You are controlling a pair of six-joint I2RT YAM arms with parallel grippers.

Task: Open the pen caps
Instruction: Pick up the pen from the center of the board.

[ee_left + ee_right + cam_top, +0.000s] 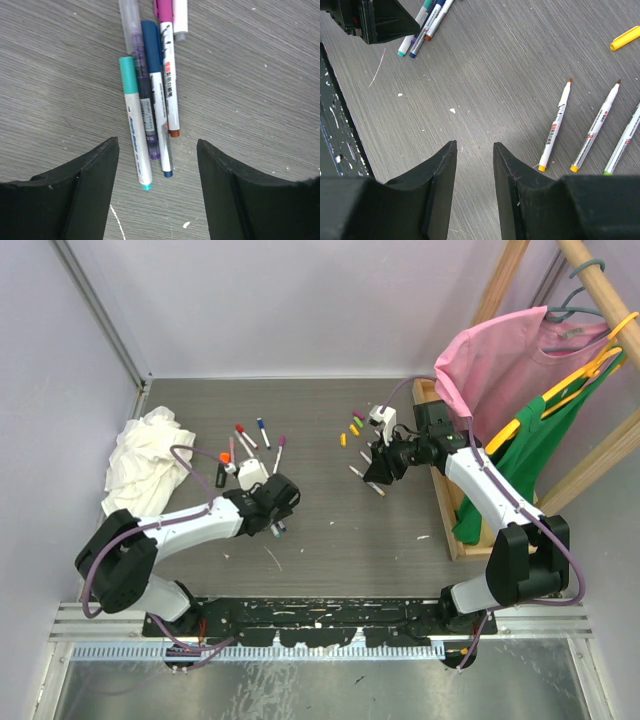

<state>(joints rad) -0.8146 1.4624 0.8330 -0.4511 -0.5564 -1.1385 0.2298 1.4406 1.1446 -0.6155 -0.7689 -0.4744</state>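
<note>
Your left pincer (pixel 156 150) is spread wide over a bunch of pens (pixel 159 115) on the tabletop (pixel 260 75), touching none. Their pen caps (pixel 127 75) are on. Your right pincer (pixel 474 147) is a little apart, holding nothing. A yellow cap (pixel 625 38) lies loose.

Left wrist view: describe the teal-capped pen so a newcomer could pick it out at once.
Framed by the open left gripper, a cluster of pens lies on the grey table. The teal-capped pen is leftmost. It alone has a teal cap and end; its neighbours show purple, dark blue and magenta.
</note>
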